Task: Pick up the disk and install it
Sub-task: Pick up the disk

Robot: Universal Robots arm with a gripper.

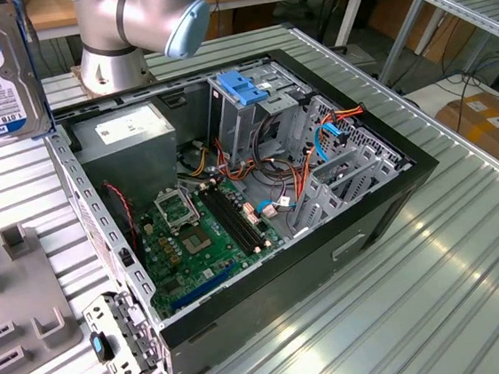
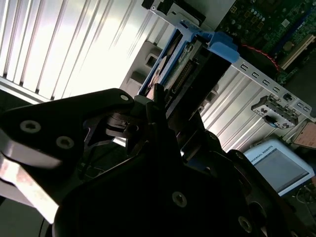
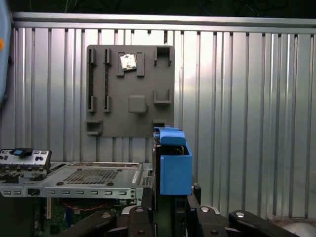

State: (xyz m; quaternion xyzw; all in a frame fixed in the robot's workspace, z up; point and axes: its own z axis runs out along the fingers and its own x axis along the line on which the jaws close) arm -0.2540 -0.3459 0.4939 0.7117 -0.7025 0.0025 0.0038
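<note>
Gripper [image 3: 173, 200] clamped on the disk [image 3: 174, 168], disk held edge-on, jutting out beyond the gripper, open computer case [image 1: 387, 217] near

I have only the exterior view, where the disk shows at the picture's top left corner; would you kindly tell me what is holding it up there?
Observer: In the first wrist view the gripper is shut on the disk, whose blue carrier sticks out past it.
Operator: Thank you. Is anything loaded on the fixture plate?
Observer: Yes, in that same view the grey fixture plate lies on the ribbed table, with a small silver square part seated in one of its holders.
</note>
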